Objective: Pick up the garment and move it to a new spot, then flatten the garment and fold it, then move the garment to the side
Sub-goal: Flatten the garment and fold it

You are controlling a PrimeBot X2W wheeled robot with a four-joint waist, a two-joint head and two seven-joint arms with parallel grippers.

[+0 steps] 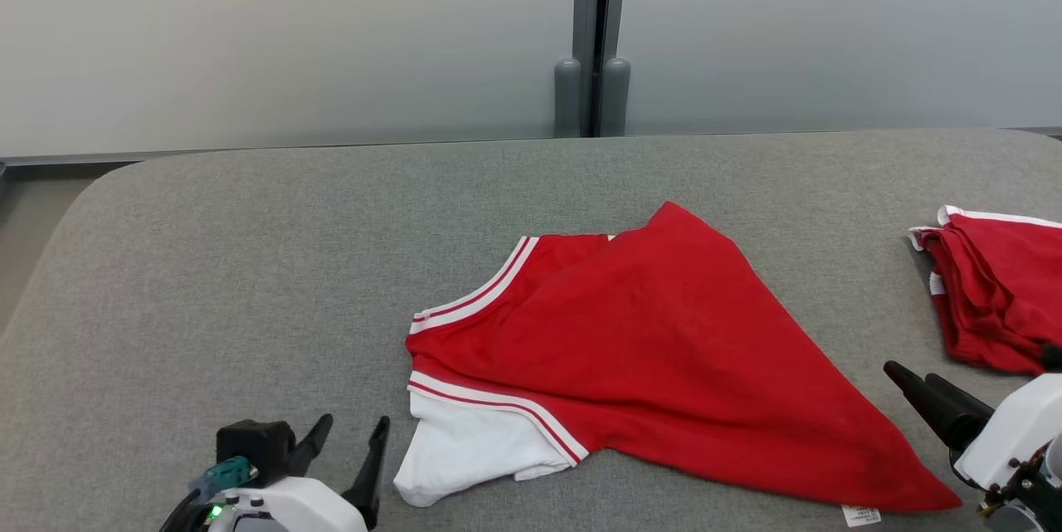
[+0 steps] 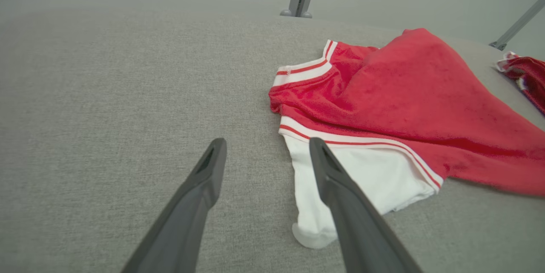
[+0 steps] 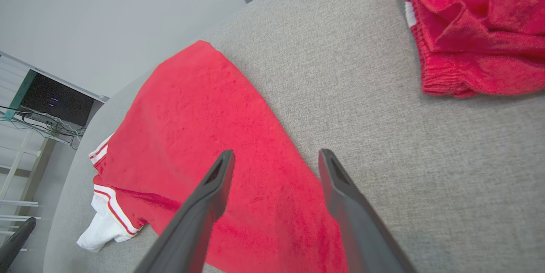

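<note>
From where I stand, the garment (image 1: 664, 349), a red jersey with white-and-red striped trim and a white sleeve, lies loose on the grey padded table (image 1: 249, 266). Nothing holds it. The left gripper (image 1: 355, 420) moves above the table with its two dark fingers spread apart and empty. The white sleeve (image 2: 366, 179) sits just ahead of it and a little to its right, close to the right-hand fingertip. They do not touch.

The right gripper (image 1: 913, 374) has its fingers parted too, with nothing between them. Its wrist view looks along the fingers with the long red corner of the cloth beyond them, one finger in line with red fabric and the other with bare grey table. The care tag (image 1: 860, 514) at that corner lies just to the gripper's left. Ahead of this gripper and off to its right is a second red bundle (image 1: 996, 300), bunched up and well apart from the jersey.

I'd judge the first step done, since the jersey rests mid-table with both grippers free. Everything else is left. The body is doubled over itself into a slanting triangle, so it needs spreading flat, then folding, then shifting aside.
</note>
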